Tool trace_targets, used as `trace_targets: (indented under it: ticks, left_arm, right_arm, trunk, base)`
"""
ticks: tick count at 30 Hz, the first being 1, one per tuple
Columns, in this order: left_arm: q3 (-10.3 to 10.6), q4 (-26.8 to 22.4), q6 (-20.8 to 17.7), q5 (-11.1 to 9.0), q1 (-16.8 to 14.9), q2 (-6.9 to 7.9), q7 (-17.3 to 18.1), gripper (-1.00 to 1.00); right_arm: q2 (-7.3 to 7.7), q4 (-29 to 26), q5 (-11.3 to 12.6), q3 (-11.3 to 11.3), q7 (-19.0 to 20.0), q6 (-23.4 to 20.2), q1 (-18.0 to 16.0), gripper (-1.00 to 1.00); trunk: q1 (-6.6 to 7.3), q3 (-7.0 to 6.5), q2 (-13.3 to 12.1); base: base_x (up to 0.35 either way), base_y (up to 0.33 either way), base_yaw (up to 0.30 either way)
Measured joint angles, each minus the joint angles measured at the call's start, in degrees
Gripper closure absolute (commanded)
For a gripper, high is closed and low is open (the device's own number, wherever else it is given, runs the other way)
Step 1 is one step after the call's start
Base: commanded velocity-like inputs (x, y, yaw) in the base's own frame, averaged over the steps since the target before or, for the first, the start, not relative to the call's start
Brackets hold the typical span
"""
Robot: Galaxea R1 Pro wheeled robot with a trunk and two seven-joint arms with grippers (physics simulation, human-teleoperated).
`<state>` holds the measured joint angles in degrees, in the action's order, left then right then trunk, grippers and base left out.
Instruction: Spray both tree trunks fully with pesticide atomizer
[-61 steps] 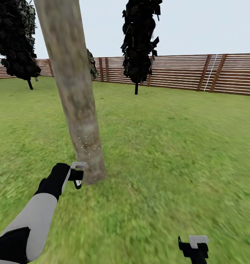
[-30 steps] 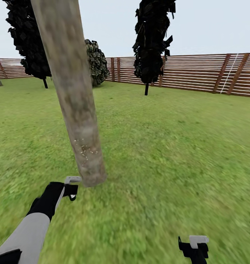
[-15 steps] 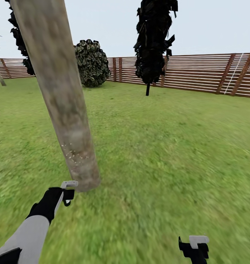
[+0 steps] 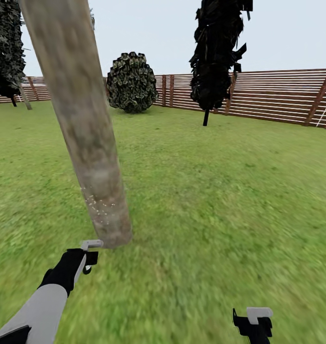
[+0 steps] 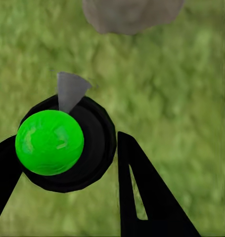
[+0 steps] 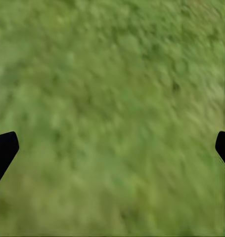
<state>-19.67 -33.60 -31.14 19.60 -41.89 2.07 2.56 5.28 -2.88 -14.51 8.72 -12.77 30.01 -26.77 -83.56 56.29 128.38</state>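
Two grippers are in view. The left gripper [image 5: 67,163] has its fingers clamped on the atomizer [image 5: 58,143], a black round body with a bright green ball on top and a grey nozzle pointing toward the base of the tree trunk [image 4: 89,138]. In the head view the left gripper [image 4: 89,255] sits low, just beside the foot of that trunk. The right gripper [image 4: 253,322] hangs over bare grass [image 4: 220,200], well apart from the trunk; its fingers stand wide apart and hold nothing.

Handling: the atomizer looks rigid and probably light. Its rounded body may rotate between the fingers, so the best hold is across the widest part of the black body, below the ball, leaving the nozzle clear.

A patch of pale specks marks the trunk low down; the bark above appears unmarked, so coverage is judged incomplete.

Surroundings: a round bush [image 4: 131,82], a dark thin-stemmed tree [image 4: 216,57] and a slatted wooden fence [image 4: 277,98] stand far behind. Nothing lies between nozzle and trunk.
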Motion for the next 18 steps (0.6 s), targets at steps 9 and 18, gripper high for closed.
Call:
trace_targets:
  ticks: [9, 18]
  left_arm:
    - [-0.23, -0.11, 0.01, 0.04, 0.0, -0.45, 0.0, 1.0]
    - [-0.32, -0.08, 1.39, 0.01, 0.01, -0.43, -0.02, 1.0]
  right_arm:
    - [0.0, 0.0, 0.0, 0.0, 0.01, 0.0, 0.0, -1.0]
    - [-0.1, 0.02, 0.0, 0.0, 0.02, 0.0, -0.02, -1.0]
  trunk:
    - [0.0, 0.0, 0.0]
    - [0.0, 0.0, 0.0]
  base:
    - [0.0, -0.276, 0.015]
    - [0.0, -0.276, 0.252]
